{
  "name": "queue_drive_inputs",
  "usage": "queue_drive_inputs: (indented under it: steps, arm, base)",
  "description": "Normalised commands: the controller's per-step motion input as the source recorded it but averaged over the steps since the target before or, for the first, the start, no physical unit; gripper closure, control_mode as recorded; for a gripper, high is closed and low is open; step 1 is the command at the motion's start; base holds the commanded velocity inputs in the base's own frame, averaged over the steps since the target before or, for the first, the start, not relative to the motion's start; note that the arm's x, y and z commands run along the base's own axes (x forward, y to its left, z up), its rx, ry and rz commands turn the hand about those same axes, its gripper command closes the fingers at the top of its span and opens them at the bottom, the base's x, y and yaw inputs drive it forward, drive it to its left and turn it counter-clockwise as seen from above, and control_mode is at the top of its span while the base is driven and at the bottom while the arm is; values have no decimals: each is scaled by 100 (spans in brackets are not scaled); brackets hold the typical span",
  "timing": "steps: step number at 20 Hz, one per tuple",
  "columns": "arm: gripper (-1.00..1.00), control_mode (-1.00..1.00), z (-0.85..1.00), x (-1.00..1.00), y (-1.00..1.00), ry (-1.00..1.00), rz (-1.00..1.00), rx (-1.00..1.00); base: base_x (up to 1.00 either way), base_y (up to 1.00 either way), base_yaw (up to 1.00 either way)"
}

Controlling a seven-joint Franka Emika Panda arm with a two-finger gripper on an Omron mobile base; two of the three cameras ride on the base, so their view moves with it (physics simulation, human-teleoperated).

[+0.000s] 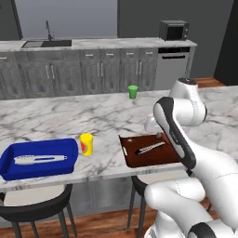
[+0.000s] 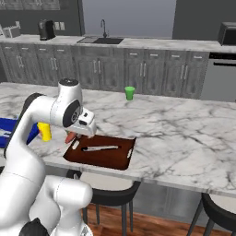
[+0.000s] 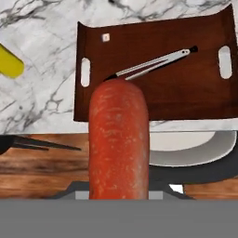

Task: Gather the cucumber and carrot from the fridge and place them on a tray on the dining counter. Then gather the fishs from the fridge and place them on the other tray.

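Note:
My gripper (image 2: pixel 73 136) is shut on an orange carrot (image 3: pixel 118 139), which hangs over the near left edge of a brown tray (image 1: pixel 148 162) on the marble dining counter (image 1: pixel 56 116). In the hand view the carrot's tip points at that brown tray (image 3: pixel 186 93), where a slim silver utensil (image 3: pixel 153 65) lies. The carrot (image 2: pixel 70 137) pokes out below the hand. In the left base view the arm hides the hand. The deep-blue other tray (image 1: pixel 42 174) sits at the counter's left with a silver-and-blue utensil (image 1: pixel 39 159) in it. The cucumber, the fishs and the fridge are out of view.
A yellow cup (image 1: pixel 86 144) stands between the two trays. Farther back on the counter is a green cup (image 1: pixel 133 91). Dark stools (image 1: pixel 37 209) are tucked under the counter's near edge. Grey kitchen cabinets with a sink (image 2: pixel 101 40) line the back wall.

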Motion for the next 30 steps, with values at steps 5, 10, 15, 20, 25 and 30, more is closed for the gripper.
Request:
queue_drive_inputs:
  steps: [5,10,15,20,25,30]
  arm:
    - [100,-100,-69,70,0,4,0,-1]
    - [100,-100,-62,61,1,5,0,0]
    - [100,-100,-54,47,8,2,0,0]
    - [100,-100,-46,30,15,0,0,-1]
    - [100,-100,-29,6,9,0,0,-2]
    - [100,-100,-25,0,7,0,0,-2]
  base:
    - [0,0,0]
    - [0,0,0]
    - [0,0,0]
    - [0,0,0]
    - [0,0,0]
    - [0,0,0]
